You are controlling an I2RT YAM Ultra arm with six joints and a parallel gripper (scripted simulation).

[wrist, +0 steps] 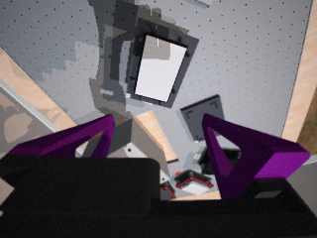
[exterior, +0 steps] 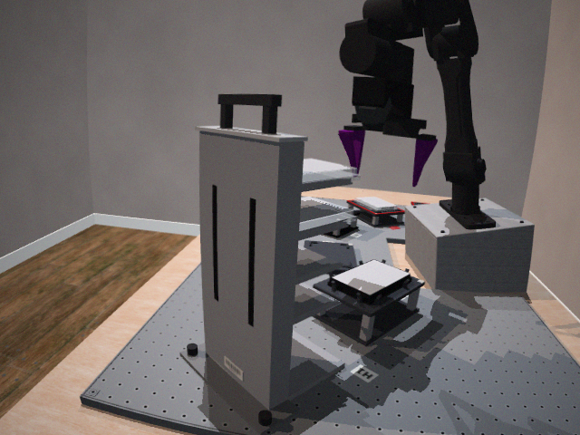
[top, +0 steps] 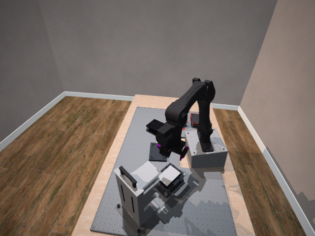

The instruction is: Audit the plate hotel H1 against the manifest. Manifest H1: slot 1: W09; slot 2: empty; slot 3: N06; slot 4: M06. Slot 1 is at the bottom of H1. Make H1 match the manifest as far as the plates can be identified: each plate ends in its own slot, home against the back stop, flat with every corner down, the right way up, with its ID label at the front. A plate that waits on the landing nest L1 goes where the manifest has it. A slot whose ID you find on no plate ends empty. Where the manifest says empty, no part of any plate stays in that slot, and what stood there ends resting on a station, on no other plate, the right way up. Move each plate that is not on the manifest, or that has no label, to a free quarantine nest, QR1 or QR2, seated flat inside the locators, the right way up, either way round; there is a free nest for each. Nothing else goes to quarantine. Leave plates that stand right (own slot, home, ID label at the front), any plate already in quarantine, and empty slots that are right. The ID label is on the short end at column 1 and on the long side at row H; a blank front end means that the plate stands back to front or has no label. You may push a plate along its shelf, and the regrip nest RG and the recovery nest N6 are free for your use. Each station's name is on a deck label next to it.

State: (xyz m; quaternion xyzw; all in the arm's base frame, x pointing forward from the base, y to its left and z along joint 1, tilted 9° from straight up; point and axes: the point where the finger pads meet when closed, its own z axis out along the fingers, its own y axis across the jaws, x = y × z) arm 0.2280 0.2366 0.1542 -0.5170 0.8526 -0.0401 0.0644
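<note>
The gripper (exterior: 387, 159) hangs wide open and empty, and the plate (exterior: 371, 276) below it looks light, rigid and slick, best pinched across its long sides.

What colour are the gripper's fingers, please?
Purple fingers, clearest in the exterior view.

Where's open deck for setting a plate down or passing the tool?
Open deck: the near right stretch of the breadboard, below the arm pedestal. Crowded: between hotel H1 and the raised nest holding a plate; the open tool hangs behind them.
</note>
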